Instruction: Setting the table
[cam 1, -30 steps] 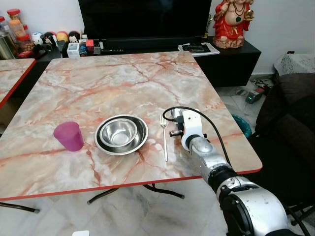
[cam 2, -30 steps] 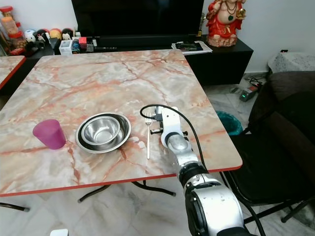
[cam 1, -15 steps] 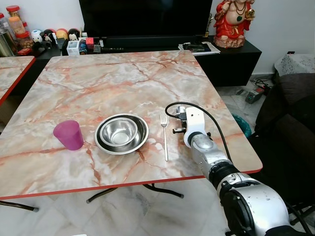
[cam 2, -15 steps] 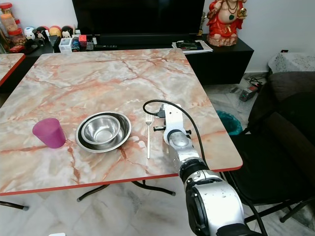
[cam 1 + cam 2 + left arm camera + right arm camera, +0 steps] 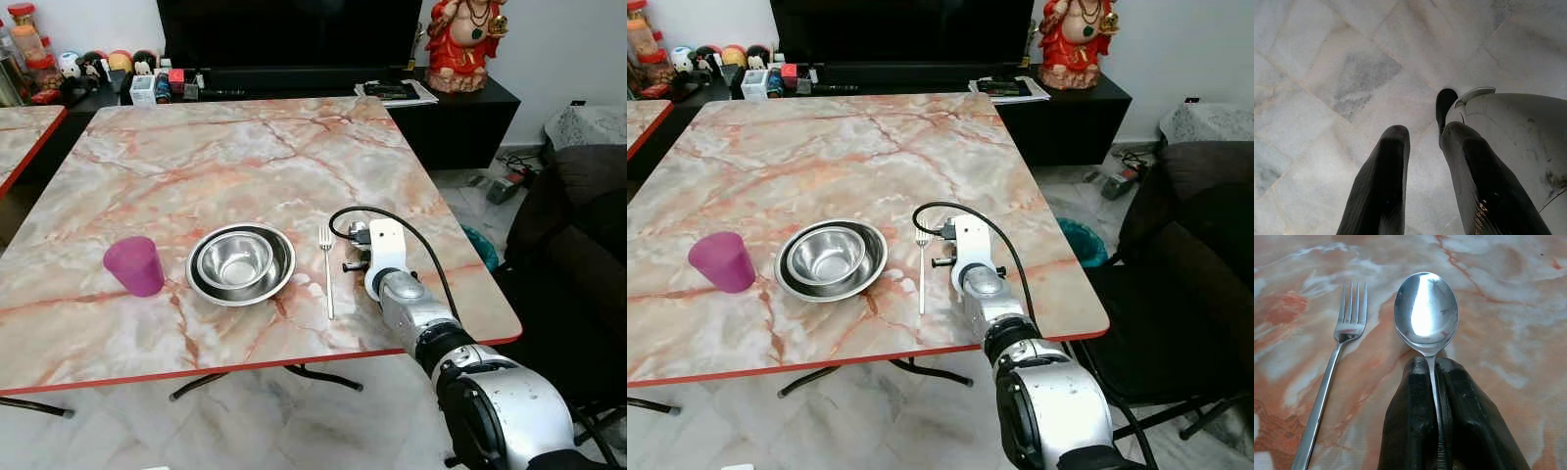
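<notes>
On the marble table (image 5: 225,147) a purple cup (image 5: 135,265) stands left of a steel bowl (image 5: 235,262) that sits in a steel plate. A fork (image 5: 328,274) lies right of the plate, tines pointing away from me. My right arm (image 5: 385,257) rests low over the table just right of the fork. In the right wrist view my right gripper (image 5: 1432,363) is shut on the handle of a spoon (image 5: 1426,308), whose bowl lies beside the fork (image 5: 1347,328) and parallel to it. My left gripper (image 5: 1422,134) hangs open over a tiled floor.
A dark sofa (image 5: 588,255) stands close to the table's right edge. Behind the table a black TV cabinet (image 5: 294,83) holds jars, small items and a red figurine (image 5: 460,44). A second marble table (image 5: 20,137) is at the left. A white curved body (image 5: 1518,142) is beside the left fingers.
My right wrist has edged a little to the right, away from the fork. The cup, bowl and fork lie where they were.
</notes>
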### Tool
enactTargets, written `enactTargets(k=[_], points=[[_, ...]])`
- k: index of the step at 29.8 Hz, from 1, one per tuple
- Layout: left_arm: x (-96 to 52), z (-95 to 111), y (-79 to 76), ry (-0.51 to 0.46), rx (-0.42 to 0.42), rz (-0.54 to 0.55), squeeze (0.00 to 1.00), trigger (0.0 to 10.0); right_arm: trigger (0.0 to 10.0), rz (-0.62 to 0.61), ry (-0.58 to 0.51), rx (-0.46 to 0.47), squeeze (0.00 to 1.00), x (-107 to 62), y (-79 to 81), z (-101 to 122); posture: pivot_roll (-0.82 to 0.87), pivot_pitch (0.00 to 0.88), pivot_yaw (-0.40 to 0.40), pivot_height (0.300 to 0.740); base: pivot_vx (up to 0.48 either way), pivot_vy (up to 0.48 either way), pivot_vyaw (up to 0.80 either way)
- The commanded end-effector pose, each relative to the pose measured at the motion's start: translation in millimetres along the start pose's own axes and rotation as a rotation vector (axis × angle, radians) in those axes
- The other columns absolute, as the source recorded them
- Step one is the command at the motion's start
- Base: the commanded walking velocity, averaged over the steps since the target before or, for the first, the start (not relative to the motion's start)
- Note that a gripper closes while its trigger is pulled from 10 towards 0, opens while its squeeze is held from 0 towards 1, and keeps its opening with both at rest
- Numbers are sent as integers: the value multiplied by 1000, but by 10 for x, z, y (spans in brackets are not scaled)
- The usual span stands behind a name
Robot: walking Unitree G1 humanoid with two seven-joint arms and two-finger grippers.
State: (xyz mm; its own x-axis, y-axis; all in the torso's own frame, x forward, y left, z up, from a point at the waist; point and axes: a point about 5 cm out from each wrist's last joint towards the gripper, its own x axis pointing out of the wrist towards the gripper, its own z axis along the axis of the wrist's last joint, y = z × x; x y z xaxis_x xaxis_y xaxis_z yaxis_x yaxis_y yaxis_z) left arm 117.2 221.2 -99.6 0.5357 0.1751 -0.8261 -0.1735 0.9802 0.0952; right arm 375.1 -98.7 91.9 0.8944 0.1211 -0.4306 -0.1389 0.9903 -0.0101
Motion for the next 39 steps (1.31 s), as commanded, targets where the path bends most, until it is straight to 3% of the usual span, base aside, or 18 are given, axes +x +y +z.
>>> enactTargets(k=[1, 23, 32, 33, 34, 35, 36, 39], points=[[-30, -130, -75, 44, -20, -20, 0, 10000, 10000, 3, 5, 0, 0, 5, 13, 42, 81, 62, -66, 740, 0, 0, 0], [-102, -308, -10, 72, -40, 4, 0, 10000, 10000, 20, -18, 2, 0, 11, 75, 163, 106, 87, -86, 740, 0, 0, 0], [-113, -332, -9, 75, -44, 10, 0, 10000, 10000, 18, -5, -4, 0, 9, 64, 111, 120, 94, -89, 740, 0, 0, 0], [-114, -336, -8, 76, -44, 11, 0, 10000, 10000, 18, -3, -3, 102, 9, 62, 102, 120, 94, -89, 740, 0, 0, 0], [-114, -336, -8, 76, -44, 11, 0, 10000, 10000, 18, -3, -3, 102, 9, 62, 102, 120, 94, -89, 740, 0, 0, 0], [-117, -341, -5, 77, -43, 12, 0, 10000, 10000, 16, 0, -6, 490, 9, 61, 95, 122, 93, -88, 740, 0, 0, 0], [-119, -346, -1, 79, -43, 13, 0, 10000, 10000, 16, 2, -7, 1000, 8, 61, 90, 124, 90, -86, 740, 0, 0, 0], [-121, -351, 12, 81, -41, 16, 0, 10000, 10000, 12, -1, -3, 1000, 9, 64, 94, 125, 88, -86, 740, 0, 0, 0]])
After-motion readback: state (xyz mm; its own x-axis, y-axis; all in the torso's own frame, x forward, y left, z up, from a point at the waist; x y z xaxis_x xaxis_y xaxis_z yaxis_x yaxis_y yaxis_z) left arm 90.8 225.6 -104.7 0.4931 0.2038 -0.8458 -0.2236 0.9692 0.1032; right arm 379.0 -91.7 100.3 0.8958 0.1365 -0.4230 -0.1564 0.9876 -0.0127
